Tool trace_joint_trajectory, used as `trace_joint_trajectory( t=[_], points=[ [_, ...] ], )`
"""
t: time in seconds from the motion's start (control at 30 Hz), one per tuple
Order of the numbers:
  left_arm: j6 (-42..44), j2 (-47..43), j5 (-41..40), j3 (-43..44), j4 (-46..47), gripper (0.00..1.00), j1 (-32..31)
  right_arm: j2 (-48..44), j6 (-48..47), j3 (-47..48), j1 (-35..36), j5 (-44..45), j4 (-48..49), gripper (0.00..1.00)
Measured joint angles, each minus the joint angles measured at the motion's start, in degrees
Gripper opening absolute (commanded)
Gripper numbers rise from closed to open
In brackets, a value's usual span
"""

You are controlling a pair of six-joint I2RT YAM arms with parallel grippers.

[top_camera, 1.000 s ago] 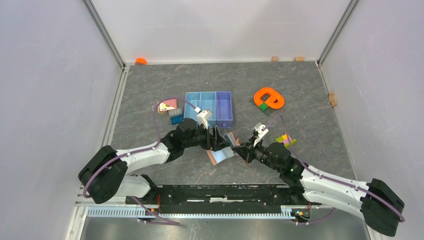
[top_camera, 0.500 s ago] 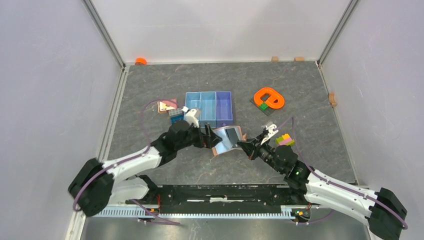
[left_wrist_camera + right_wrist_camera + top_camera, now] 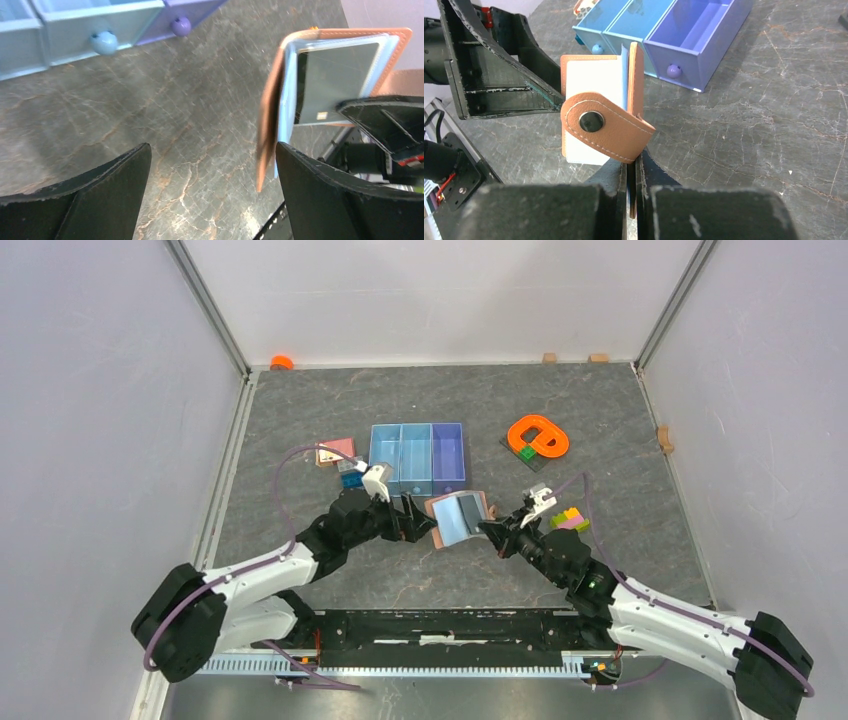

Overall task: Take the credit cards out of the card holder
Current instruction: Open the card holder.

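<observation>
Your R gripper (image 3: 631,172) was clamped on the card holder (image 3: 599,120): fingers together at bottom ctr of the right wrist view, w/ only the holder's thin leather edge btwn them. The holder stood upright, part-open like a book. Its closure tab (image 3: 606,127), w/ the black snap, faced that cam.

In the top view the holder sat near frame ctr, just below the blue tray (image 3: 433,455). Your L gripper (image 3: 412,522) was just left of it and the R gripper at its lower right.

The L gripper was spread wide and held nothing. In the left wrist view its black fingers (image 3: 100,200) sat at lower left and lower right, w/ bare table (image 3: 190,100) btwn them. The holder filled the upper right of that view, just beside the right-hand finger; can't tell if they touched. The grey-blue inner pocket faced the cam, w/ a black card (image 3: 332,82) inside the clear sleeve and a small gold chip near the card's lower left corner. Can't tell whether the holder's lower edge met the table.

Elsewhere in the top view: an orange ring-shaped part (image 3: 538,436) up and right of ctr, coloured bricks (image 3: 570,518) right of the R gripper, and a pink block (image 3: 340,448) left of the tray.
</observation>
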Motion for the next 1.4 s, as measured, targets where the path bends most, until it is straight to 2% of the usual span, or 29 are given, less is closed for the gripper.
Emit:
trace_joint_trajectory(
  t=[0.3,0.67,0.8,0.87,0.9,0.97,1.1,1.17,1.23,1.33,1.4],
  points=[
    [-1.0,4.5,11.2,0.0,10.1,1.0,-0.2,2.8,-0.2,0.0,0.0,-4.0,1.3,0.0],
    [-1.3,0.9,12.1,-1.6,13.4,1.0,-0.2,3.0,-0.2,0.0,0.0,-4.9,1.7,0.0],
    [-1.5,4.7,12.9,-1.1,15.0,0.98,-0.2,4.0,-0.1,0.0,0.0,-6.4,2.6,0.0],
    [-1.7,8.5,13.7,0.0,15.0,0.9,-0.2,4.7,-0.1,0.0,0.0,-7.4,2.8,0.0],
    [-1.8,10.3,14.0,0.4,14.9,0.83,-0.2,4.8,-0.1,0.0,0.0,-7.8,3.0,0.0],
    [-2.0,12.9,15.1,1.1,14.8,0.65,-0.2,4.8,-0.1,0.0,0.0,-8.7,3.6,0.0],
    [-2.9,14.1,16.8,1.7,14.8,0.24,-0.2,4.1,0.3,0.0,0.0,-8.9,4.7,0.0],
    [-3.0,13.6,17.0,1.8,15.0,0.11,-0.2,3.9,0.4,0.0,0.0,-8.9,4.7,0.0],
    [-2.9,12.3,17.5,1.8,14.8,0.03,-0.3,4.1,0.6,0.0,0.0,-9.1,4.8,0.13],
    [-2.9,10.8,17.7,1.8,14.3,0.02,-0.3,4.5,1.0,0.7,-0.9,-9.5,4.8,0.36],
    [-2.9,10.2,17.7,1.8,14.0,0.02,-0.3,5.5,1.1,1.4,-2.4,-11.3,4.8,0.45]
  ],
)
